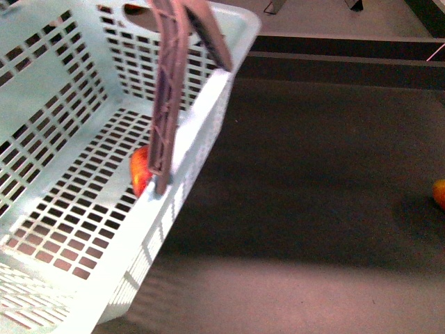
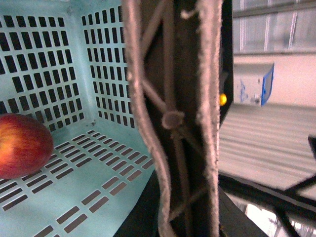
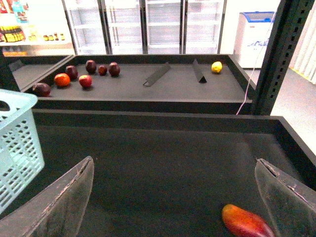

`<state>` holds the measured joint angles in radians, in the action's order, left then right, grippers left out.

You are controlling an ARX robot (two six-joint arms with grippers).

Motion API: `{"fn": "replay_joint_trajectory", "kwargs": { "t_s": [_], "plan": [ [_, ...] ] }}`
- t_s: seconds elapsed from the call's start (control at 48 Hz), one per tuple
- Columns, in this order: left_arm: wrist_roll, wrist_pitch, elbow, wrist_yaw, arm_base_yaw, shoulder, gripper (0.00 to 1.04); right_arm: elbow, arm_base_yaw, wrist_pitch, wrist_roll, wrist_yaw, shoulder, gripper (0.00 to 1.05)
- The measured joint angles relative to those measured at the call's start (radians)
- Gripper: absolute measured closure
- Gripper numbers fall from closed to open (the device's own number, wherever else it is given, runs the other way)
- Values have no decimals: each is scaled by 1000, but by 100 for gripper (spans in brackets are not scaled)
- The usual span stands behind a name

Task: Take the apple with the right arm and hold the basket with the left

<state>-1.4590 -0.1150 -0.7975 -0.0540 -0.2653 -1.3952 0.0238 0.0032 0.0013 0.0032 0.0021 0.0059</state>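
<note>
Round glossy red apple [image 1: 141, 172] sits on slotted floor of mint plastic basket [image 1: 62, 104], left-centre in front view, behind ribbed brownish handle [image 1: 167, 104]. R gripper [image 3: 174, 160]: clear fingers spread, empty. L gripper: holding basket handle.

The basket [image 1: 62, 90] fills the 9 o'clock side of the front view, the apple [image 1: 141, 172] lying inside on its floor against the wall nearest the middle, behind the swing handle [image 1: 167, 104], while an oblong fruit [image 1: 439, 193] lies well apart on the worktop [image 1: 313, 174] at 3 o'clock.
</note>
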Motion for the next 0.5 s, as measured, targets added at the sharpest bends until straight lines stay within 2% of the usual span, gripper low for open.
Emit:
{"fn": "replay_joint_trajectory", "kwargs": {
  "t_s": [0.146, 0.5],
  "plan": [
    [-28, -39, 1, -2, 53, -83, 98, 0, 0, 0, 0, 0, 0, 9],
    [-80, -87, 34, 11, 106, -224, 98, 0, 0, 0, 0, 0, 0, 9]
  ]
}}
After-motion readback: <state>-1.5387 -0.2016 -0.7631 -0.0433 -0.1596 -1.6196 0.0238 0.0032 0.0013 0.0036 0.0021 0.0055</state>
